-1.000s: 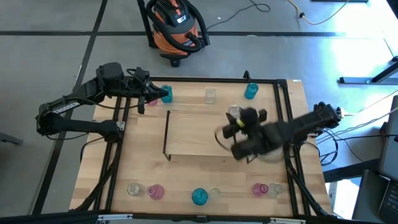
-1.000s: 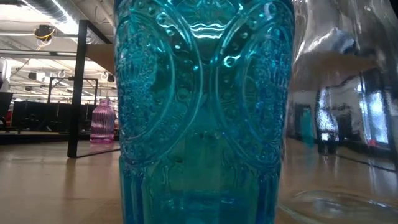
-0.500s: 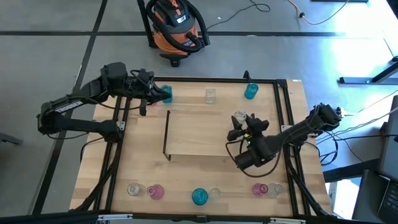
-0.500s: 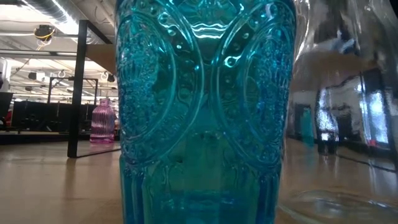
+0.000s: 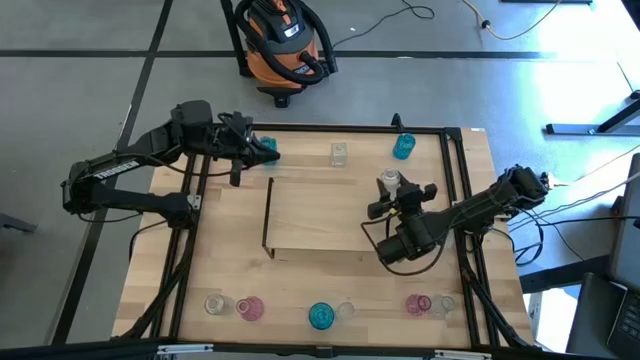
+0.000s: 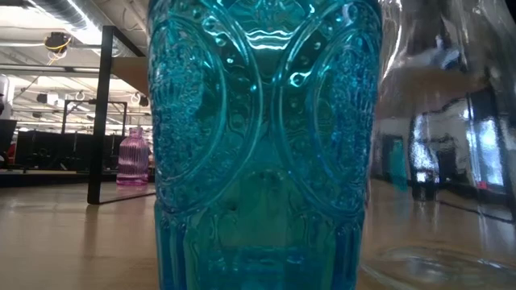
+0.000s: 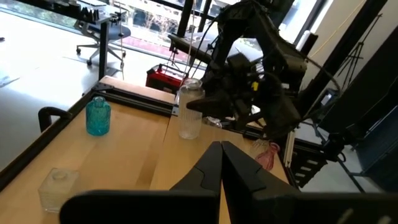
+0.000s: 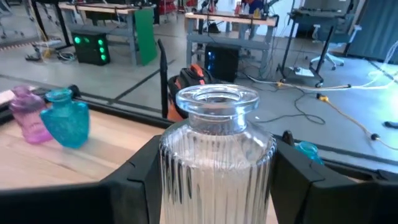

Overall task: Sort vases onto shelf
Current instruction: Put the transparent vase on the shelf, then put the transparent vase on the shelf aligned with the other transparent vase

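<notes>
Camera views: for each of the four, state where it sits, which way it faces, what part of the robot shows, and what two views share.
High: overhead, slanting down; both arms, shelf.
Low: tabletop height, against a teal vase; no robot parts.
Left wrist: across the table; shut left gripper, right arm beyond.
Right wrist: right gripper around the clear vase.
Shared: that clear vase.

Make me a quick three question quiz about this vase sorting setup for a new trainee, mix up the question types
1. True or false: the right gripper is shut on a clear vase.
2. Which vases stand near the left gripper at the table's far left corner? A) teal and pink B) two clear C) none
3. Fill in: the left gripper's fingers are ____.

Key
1. True; it stands at the shelf's right end.
2. A; a teal vase and a pink vase.
3. shut, holding nothing.
</notes>
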Controlling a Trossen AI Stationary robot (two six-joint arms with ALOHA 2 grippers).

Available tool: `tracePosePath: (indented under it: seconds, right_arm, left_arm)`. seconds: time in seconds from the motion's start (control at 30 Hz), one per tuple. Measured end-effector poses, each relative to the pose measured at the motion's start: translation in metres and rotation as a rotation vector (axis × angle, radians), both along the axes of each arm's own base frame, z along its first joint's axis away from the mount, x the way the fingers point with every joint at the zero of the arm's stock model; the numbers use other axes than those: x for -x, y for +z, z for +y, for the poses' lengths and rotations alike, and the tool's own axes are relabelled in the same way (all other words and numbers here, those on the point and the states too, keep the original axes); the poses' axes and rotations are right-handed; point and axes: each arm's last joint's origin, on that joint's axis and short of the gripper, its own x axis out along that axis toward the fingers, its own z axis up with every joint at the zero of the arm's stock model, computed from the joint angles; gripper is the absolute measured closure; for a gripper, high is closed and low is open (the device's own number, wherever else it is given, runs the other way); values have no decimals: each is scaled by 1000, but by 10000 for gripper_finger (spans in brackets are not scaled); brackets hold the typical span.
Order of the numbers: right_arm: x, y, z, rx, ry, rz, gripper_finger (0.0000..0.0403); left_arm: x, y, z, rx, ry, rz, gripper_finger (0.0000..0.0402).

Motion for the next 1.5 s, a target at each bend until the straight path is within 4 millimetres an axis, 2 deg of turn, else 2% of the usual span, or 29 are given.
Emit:
tracePosePath:
  seconds: [0.07,0.23,0.33,0.63,0.77,1.0,1.2,1.37,1.5]
  right_arm:
    - [1,-5,-2,-7,-11,-5,212]
    - [3,-10,-2,-38,-31,-44,153]
    - [3,-12,-2,-55,-38,-36,134]
    - [3,-11,-2,-55,-37,-35,148]
    - [1,-4,-1,-51,-33,-44,150]
    - [0,19,-1,-27,-15,0,150]
    - [-7,47,2,25,29,-16,150]
    - [-13,79,0,90,52,-6,150]
    - [-16,114,-9,116,45,26,150]
  left_arm:
    - [0,1,0,-4,0,-8,401]
    - [-1,3,0,-12,0,-32,401]
    - [-1,4,0,-17,1,-44,401]
    - [-1,5,0,-17,1,-45,401]
    - [-1,5,0,-16,1,-45,401]
    - [-1,4,0,-15,1,-45,401]
    - [-1,4,0,-15,1,-45,401]
    - [-1,4,0,-15,1,-45,401]
    - [-1,4,0,-15,1,-44,401]
